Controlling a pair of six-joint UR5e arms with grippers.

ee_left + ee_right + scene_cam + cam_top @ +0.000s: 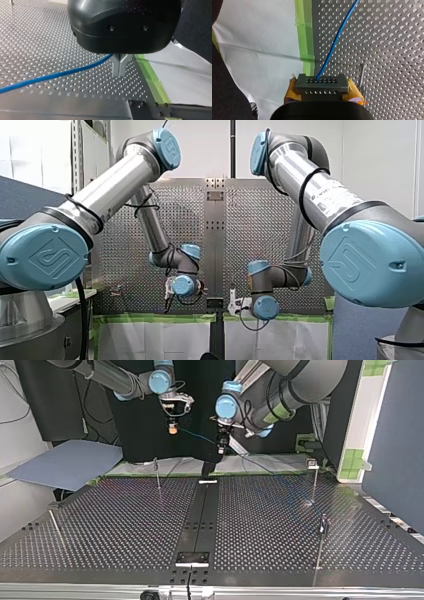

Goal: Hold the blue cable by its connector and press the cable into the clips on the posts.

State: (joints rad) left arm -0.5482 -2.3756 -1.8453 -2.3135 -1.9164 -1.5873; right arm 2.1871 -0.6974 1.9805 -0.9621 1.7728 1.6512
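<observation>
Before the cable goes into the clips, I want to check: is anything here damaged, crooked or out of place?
Nothing stands out. The blue cable runs without kinks between my left gripper and my right gripper, and none of the thin posts on the perforated table looks bent or fallen.

Blue cable (50,76); grey table (125,525) dotted with a regular hole grid; green tape (304,37) edging; pads (355,90) seemingly yellow, beside a white sheet (262,37)

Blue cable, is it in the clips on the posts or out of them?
Out. In the top view the blue cable hangs between my right gripper and my left gripper, clear of the posts.
</observation>
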